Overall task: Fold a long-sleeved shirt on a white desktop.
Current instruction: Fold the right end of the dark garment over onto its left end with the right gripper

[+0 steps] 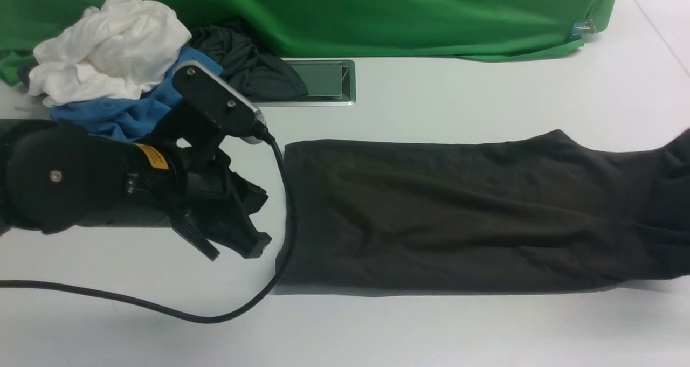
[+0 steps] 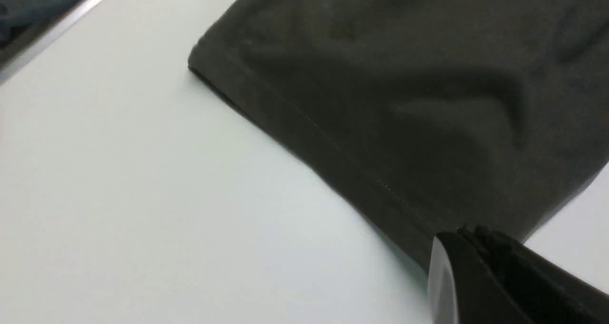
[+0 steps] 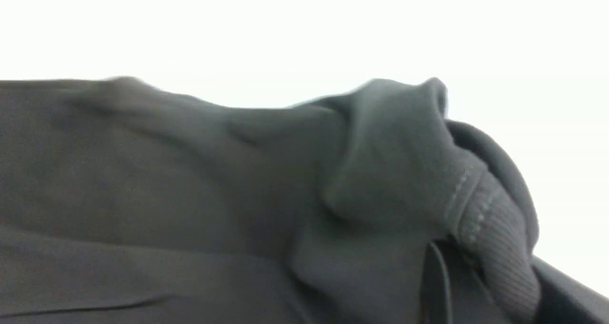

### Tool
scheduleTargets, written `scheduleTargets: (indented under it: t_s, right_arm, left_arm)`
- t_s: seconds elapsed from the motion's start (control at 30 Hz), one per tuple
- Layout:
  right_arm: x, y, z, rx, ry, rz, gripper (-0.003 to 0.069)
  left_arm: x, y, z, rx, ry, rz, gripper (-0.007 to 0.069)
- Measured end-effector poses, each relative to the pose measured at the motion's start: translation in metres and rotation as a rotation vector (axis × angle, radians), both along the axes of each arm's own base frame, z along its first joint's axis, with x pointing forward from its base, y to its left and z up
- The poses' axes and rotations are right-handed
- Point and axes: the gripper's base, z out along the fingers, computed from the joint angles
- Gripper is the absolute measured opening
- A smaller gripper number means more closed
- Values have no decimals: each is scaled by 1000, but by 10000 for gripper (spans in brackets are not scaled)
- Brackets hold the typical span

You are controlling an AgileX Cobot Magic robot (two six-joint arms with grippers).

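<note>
The long-sleeved shirt (image 1: 458,221) lies on the white desktop (image 1: 431,329) as a long dark band running from the middle to the right edge. My left gripper (image 1: 245,246) is shut and empty, just left of the shirt's hemmed end; in the left wrist view its tips (image 2: 468,233) sit at the corner of that hem (image 2: 333,143). My right arm is outside the front view. In the right wrist view my right gripper (image 3: 495,267) is shut on a ribbed band (image 3: 495,229) of the shirt, with cloth bunched up around it.
A pile of white (image 1: 108,43), blue (image 1: 118,113) and dark grey (image 1: 248,65) garments sits at the back left. Beside it is the silver-framed cable hatch (image 1: 323,81). The green backdrop (image 1: 404,11) lines the back. A black cable (image 1: 161,307) loops over the table near the front left.
</note>
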Motion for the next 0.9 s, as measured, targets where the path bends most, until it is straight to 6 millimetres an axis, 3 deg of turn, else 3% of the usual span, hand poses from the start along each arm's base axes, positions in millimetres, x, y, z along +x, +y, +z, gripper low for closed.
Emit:
scheduleTargets:
  t_s: [0.23, 0.33, 0.37, 0.43, 0.5, 0.53, 0.6, 0.77, 0.9]
  right_arm:
    - [6, 43, 12, 136, -79, 162, 106]
    - [10, 61, 20, 189, -116, 232, 106]
    - [12, 77, 28, 217, -145, 293, 106]
    - [12, 86, 33, 227, -159, 322, 106]
    - [13, 107, 43, 239, -182, 398, 106]
    - [13, 107, 43, 239, -182, 398, 106]
    - [15, 132, 50, 264, -197, 477, 106]
    - [24, 162, 49, 307, -178, 562, 106]
    - [36, 194, 39, 329, -142, 661, 106]
  left_arm:
    - [-18, 6, 37, -62, -111, 1, 17]
    - [-32, 11, 56, -97, -190, 3, 17]
    - [-43, 15, 69, -119, -246, 2, 17]
    - [-51, 18, 77, -132, -274, 0, 17]
    - [-67, 23, 87, -146, -297, -12, 17]
    - [-69, 24, 87, -147, -297, -13, 17]
    - [-84, 29, 93, -149, -296, -30, 17]
    - [-94, 32, 97, -151, -305, -38, 17]
    - [-93, 32, 84, -131, -280, -35, 17]
